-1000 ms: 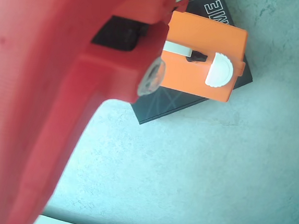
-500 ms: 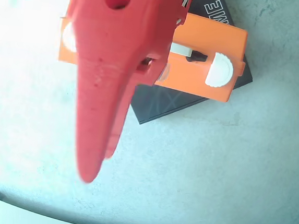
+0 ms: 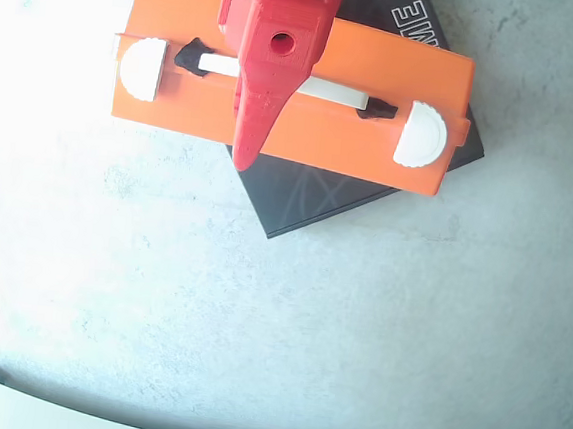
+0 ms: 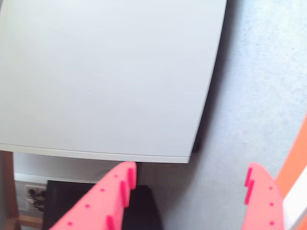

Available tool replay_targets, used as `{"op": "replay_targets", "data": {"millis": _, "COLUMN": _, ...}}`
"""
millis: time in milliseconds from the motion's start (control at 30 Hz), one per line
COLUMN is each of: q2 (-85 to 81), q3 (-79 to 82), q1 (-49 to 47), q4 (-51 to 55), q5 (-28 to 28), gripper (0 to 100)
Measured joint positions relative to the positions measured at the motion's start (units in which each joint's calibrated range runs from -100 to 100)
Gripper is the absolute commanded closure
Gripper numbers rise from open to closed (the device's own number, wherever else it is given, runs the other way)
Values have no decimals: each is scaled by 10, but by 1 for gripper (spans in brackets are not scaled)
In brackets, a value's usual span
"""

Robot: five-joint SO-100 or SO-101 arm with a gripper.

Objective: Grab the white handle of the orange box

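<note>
Orange plastic dominates the upper part of the overhead view: the orange box (image 3: 216,103) lies long-ways across the frame, its right end dipping slightly lower than its left, resting partly on a flat black box (image 3: 319,192) that sits on the pale grey desk (image 3: 257,322). Reading left to right along the lid, there is a white half-round latch (image 3: 141,66), then a black pivot mount, then the white handle (image 3: 332,91), a second pivot mount, and the other latch (image 3: 421,134).

The handle's long axis runs with the box, left to right. The red gripper (image 3: 243,161) hangs over its left half, crossing it roughly at right angles, its tip pointing toward the bottom of the frame and reaching past the box's near edge. So the bar appears to lie under the body of the jaws, behind the fingertips.

In the wrist view the two pink-red fingers (image 4: 103,199) stand well apart, with only desk and a white panel between them; the jaws are open and hold nothing. An orange edge shows at the far right.

White lettering on the black box is cut off at the top edge; only fragments show, possibly "ME", too partial to read with confidence.
</note>
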Motion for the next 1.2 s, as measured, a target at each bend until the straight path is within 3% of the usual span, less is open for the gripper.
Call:
{"op": "replay_targets", "data": {"millis": 167, "q2": -52, "q3": 35, "q1": 2, "q4": 2, "q5": 72, "gripper": 73}}
{"op": "replay_targets", "data": {"millis": 300, "q2": -108, "q3": 74, "q1": -20, "q4": 2, "q5": 96, "gripper": 73}}
{"op": "replay_targets", "data": {"millis": 700, "q2": -131, "q3": 8, "q1": -51, "q4": 2, "q5": 122, "gripper": 73}}
{"op": "replay_targets", "data": {"millis": 1100, "q2": -131, "q3": -15, "q1": -52, "q4": -12, "q5": 121, "gripper": 73}}
{"op": "replay_targets", "data": {"millis": 1200, "q2": -119, "q3": -20, "q1": -31, "q4": -20, "q5": 97, "gripper": 73}}
